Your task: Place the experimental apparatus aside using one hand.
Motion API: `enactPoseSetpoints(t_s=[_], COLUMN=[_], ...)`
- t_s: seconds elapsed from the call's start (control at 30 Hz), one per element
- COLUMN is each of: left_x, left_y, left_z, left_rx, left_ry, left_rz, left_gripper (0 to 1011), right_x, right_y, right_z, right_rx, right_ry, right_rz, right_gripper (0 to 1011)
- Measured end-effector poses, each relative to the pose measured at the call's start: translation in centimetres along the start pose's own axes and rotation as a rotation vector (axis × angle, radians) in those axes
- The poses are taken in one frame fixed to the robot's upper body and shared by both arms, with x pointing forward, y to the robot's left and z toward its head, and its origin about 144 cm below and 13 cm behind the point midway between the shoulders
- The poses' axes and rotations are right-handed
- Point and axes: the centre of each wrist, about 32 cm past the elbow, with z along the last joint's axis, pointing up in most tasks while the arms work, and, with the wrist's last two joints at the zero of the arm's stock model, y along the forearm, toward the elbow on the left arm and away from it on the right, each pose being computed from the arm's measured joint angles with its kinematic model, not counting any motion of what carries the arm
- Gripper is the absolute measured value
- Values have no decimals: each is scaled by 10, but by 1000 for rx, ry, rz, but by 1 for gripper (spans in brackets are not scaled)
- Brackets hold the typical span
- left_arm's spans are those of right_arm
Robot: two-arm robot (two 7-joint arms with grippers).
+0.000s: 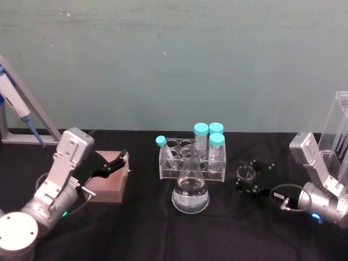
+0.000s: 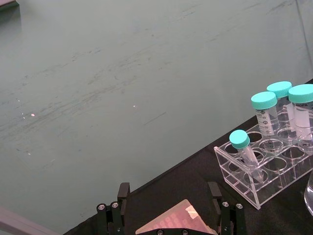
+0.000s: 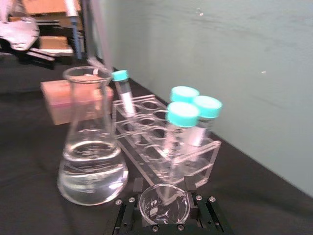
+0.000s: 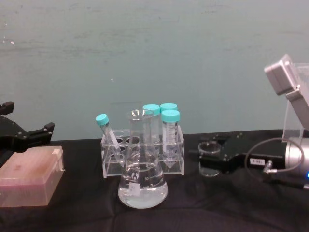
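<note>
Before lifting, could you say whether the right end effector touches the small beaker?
Touching: right wrist view shows the right end effector clamped around the small beaker.

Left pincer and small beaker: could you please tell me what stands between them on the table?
In the head view, the tube rack and the conical flask stand between the left pincer and the small beaker.

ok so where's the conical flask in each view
head view: conical flask centre, in front of tube rack
chest view: flask centre, overlapping rack
left wrist view: flask sliver at frame edge, past rack
right wrist view: flask large, beside rack
shared landmark: the teal-capped tube rack
</note>
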Motion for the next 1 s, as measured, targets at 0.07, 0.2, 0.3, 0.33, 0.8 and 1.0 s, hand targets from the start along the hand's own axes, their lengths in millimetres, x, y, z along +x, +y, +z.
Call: enactPoseSetpoints(t_s=[0.07,0.2,0.3,0.33,0.8,1.0], left_x=[0,0,0,0,0,0], left_y=[0,0,0,0,0,0], left_z=[0,0,0,0,0,0], left_rx=[0,0,0,0,0,0], left_ry=[0,0,0,0,0,0], left_rz=[0,0,0,0,0,0], left_gripper=[1000,1000,1000,1000,1000,1000], right_x=[2,5,7,8,9,2], right_y=[-1,-3,-3,-3,1,8], right_z=[1,4,6,7,10,9], right_rx=[0,5,8,10,31,25], right_ry=[-10,-36,-43,-47,-23,1], right_rz=[-17,-60,-76,-87,-239,-340], right_gripper=[501,501,501,501,501,501])
